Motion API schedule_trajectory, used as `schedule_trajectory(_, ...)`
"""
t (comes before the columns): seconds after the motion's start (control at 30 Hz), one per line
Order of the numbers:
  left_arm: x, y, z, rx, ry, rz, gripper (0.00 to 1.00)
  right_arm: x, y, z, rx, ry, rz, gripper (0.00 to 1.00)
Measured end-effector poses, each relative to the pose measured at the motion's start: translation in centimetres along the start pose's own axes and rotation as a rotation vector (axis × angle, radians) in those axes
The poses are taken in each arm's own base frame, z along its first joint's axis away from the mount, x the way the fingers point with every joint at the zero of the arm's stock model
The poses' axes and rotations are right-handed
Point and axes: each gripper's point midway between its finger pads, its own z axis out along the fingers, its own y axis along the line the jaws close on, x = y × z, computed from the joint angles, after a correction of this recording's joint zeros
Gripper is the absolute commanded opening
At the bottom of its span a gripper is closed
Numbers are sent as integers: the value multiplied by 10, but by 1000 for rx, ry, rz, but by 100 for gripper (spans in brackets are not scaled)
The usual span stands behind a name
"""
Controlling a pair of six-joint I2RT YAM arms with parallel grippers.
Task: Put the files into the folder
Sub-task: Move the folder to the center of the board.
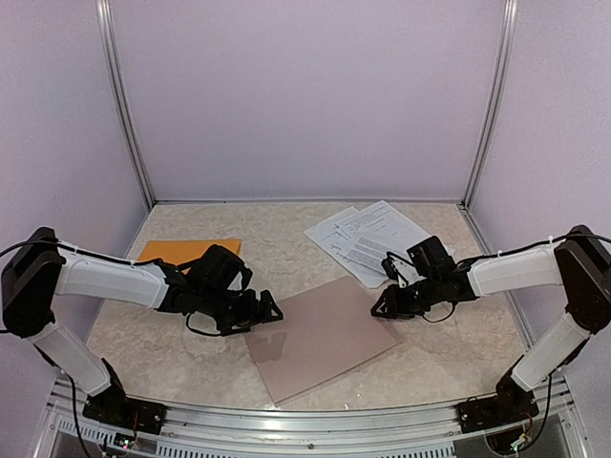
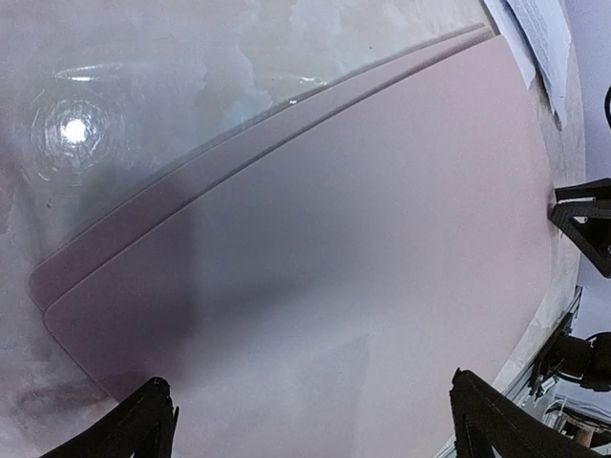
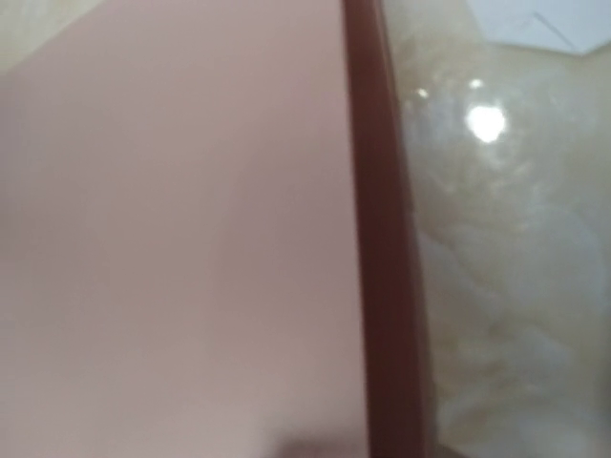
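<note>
Left gripper point(image 1: 271, 310): fingers point(image 2: 143, 425) spread wide, holding nothing, low over the left corner of the folder point(image 1: 323, 336). Right gripper point(image 1: 381, 307): at the folder's right edge; whether its fingers are apart or together cannot be told. Folder: dull pink, closed, flat on the table point(image 1: 172, 363) at near centre, long axis running near-left to far-right. Files point(image 1: 370, 239): loose fan of white sheets with small black text, lying flat at far right, just beyond the folder, long edges running far-left to near-right. Orange sheet point(image 1: 181, 250): far left, behind the left arm.
</note>
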Motion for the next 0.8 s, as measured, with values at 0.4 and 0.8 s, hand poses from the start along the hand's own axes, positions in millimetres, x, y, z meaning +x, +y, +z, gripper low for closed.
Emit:
schedule_trajectory(0.4,3,-2,-37,22,-70,3,97,-9,5,-4,-64,-9,12,0)
schedule_trajectory(0.8,43,22,-57,23,-11,-90,97,-16,2,1,-78,-2,6,30)
